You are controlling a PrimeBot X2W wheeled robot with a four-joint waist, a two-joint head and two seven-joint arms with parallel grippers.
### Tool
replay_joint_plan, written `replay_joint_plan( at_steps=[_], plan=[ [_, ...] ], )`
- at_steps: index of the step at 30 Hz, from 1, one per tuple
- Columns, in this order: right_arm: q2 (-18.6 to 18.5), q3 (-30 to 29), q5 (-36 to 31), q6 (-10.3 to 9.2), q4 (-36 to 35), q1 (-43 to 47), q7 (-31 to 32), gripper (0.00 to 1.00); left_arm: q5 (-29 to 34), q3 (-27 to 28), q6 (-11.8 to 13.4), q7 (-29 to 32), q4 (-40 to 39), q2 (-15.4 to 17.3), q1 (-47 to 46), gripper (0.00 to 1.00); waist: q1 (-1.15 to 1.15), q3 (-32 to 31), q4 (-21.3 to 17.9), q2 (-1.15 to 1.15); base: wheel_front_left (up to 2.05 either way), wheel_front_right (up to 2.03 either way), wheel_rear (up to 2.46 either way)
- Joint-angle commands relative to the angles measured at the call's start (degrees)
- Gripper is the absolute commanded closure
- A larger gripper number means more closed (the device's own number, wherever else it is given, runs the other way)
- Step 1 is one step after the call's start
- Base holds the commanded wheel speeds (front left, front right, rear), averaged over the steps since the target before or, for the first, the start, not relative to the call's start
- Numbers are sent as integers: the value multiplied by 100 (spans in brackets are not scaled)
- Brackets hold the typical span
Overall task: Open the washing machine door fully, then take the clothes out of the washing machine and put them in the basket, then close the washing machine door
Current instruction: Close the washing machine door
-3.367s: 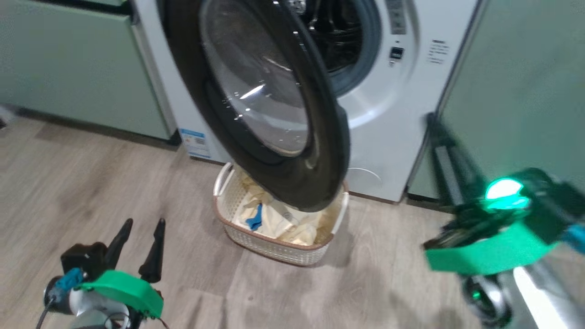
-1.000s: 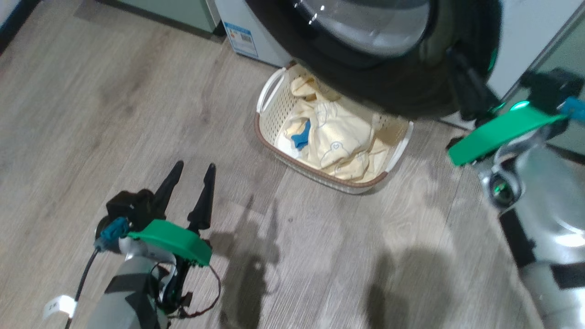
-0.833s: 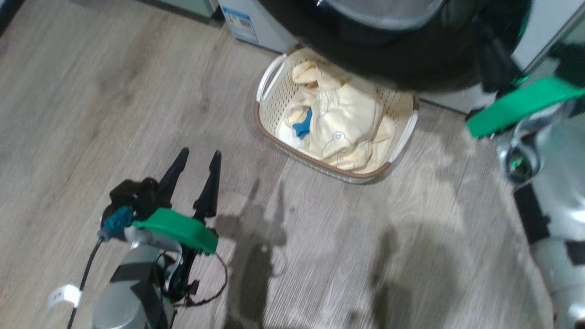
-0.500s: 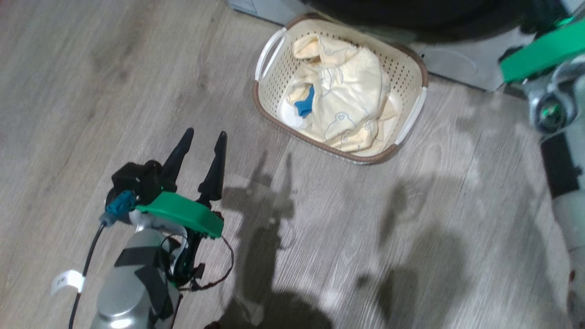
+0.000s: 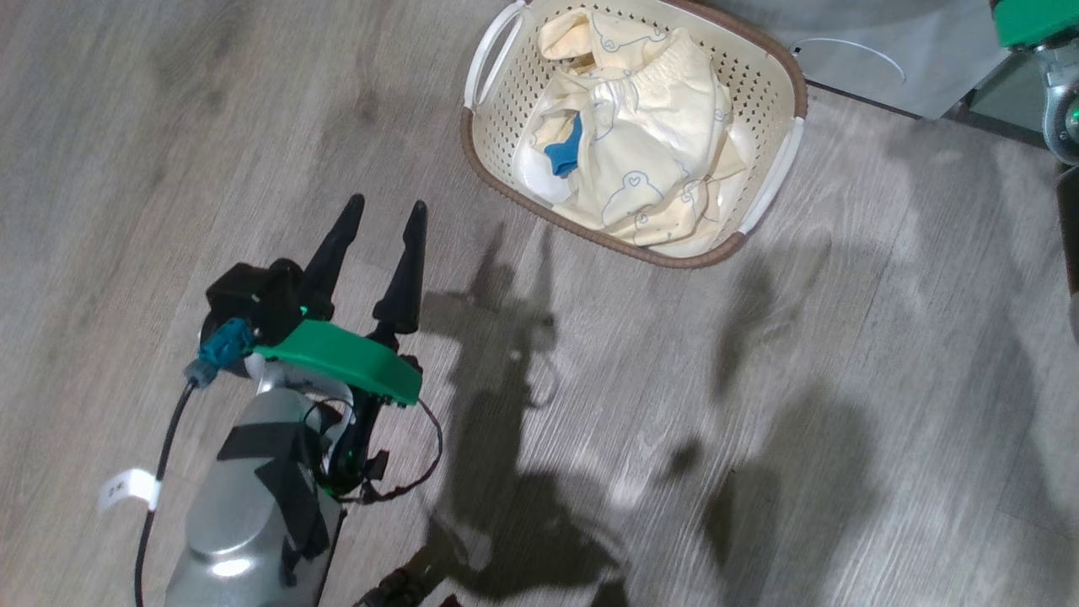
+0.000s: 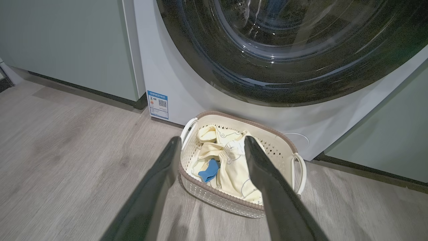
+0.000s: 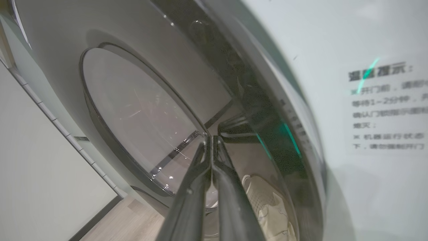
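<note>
A: Noted: left gripper [image 5: 386,204] held low over the floor [image 5: 126,169], fingers spread wide, nothing gripped. The right gripper [image 7: 211,138] is seen with fingers pressed together, empty, tips close against the washing machine door [image 6: 267,80]; contact cannot be confirmed.

B: The clothes [image 5: 649,143] are logged inside the basket [image 5: 497,139], set on the floor just before the washing machine [image 6: 174,83], below the door's lower rim.

A: Door judged nearly shut. Whether the latch is caught cannot be told.

B: Pressure is best applied on the black rim near the free edge, not on the glass. It should be kept square and steady until the rim is seated flush. The basket is to be left undisturbed.
</note>
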Motion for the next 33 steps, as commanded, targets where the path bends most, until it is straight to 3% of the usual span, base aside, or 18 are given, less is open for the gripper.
replay_joint_plan(
  at_steps=[1,8,16,17,18,19,20,21,28,33],
  plan=[
    [94,8,11,-10,-200,-255,-38,100,4,179,-4,-36,-178,117,-88,0,0,-12,-3,0,0,0,0],
    [144,412,229,-10,-295,140,-38,100,3,167,-4,-36,-94,159,-47,0,0,-259,-27,0,0,0,0],
    [171,1001,652,-10,-621,1133,-38,100,-107,196,-4,-36,86,382,91,0,0,-952,-109,0,0,0,0],
    [173,1069,699,-10,-666,1259,-38,93,-120,192,-4,-36,115,428,110,0,0,-1049,-133,0,0,0,0],
    [174,1127,741,-10,-715,1388,-38,68,-130,199,-4,-36,136,478,128,0,0,-1163,-168,0,0,0,0],
    [176,1178,783,-10,-761,1513,-38,51,-142,206,-4,-36,163,525,149,0,0,-1255,-195,0,0,0,0],
    [177,1248,832,-10,-805,1640,-38,6,-146,226,-4,-36,198,576,171,0,0,-1362,-234,0,0,0,0],
    [178,1298,878,-10,-846,1757,-38,0,-143,244,-4,-36,232,624,187,0,0,-1448,-261,0,0,0,0],
    [178,1343,791,-10,-1196,2461,-38,0,-223,303,-4,-36,471,898,288,0,0,-2003,-520,0,0,0,0],
    [173,1015,424,-10,-1604,3140,-38,0,-370,277,-4,-36,548,1143,416,0,0,-2387,-772,0,0,0,0]
  ],
)
